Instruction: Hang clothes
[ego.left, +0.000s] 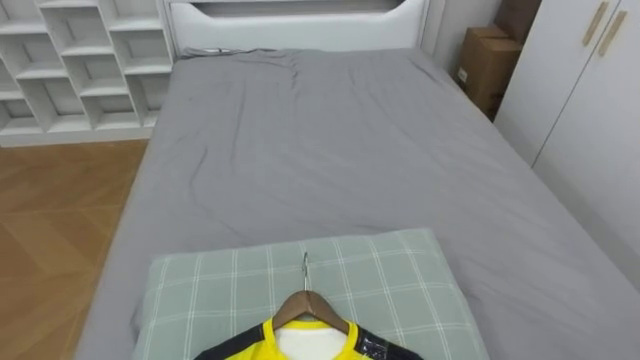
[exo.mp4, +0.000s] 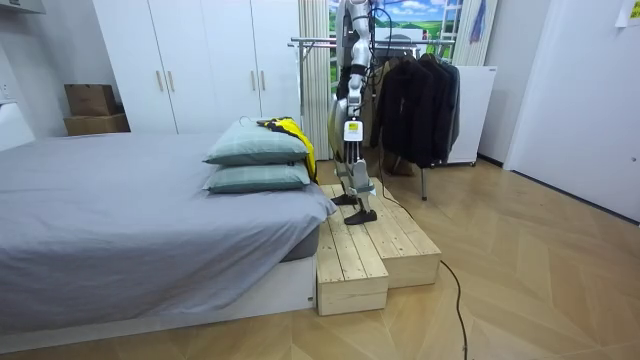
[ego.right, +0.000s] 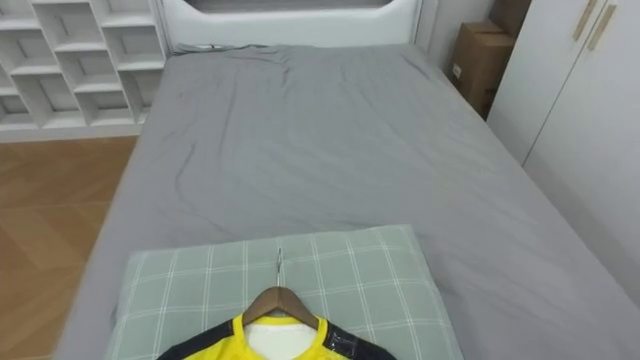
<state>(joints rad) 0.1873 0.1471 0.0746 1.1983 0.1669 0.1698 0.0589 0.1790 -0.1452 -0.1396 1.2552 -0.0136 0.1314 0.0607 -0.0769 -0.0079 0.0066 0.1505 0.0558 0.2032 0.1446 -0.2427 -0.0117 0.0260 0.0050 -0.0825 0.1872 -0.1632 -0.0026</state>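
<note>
A grey-sheeted bed (ego.left: 330, 150) runs up the frame, with white cubby shelving (ego.left: 80, 60) at upper left and white wardrobe doors (ego.left: 590, 90) at right. At bottom centre, a yellow shirt with black shoulders (ego.left: 250, 345) lies on a green checked pillow (ego.left: 400, 290). It sits on a wooden hanger (ego.left: 310, 305) whose metal hook points up the frame. In the room view the robot stands on a pale wooden platform (exo.mp4: 370, 250) beside the pillows. Its left hand (exo.mp4: 350, 135) hangs at its side, apart from the shirt; whether it is open or closed cannot be told.
</note>
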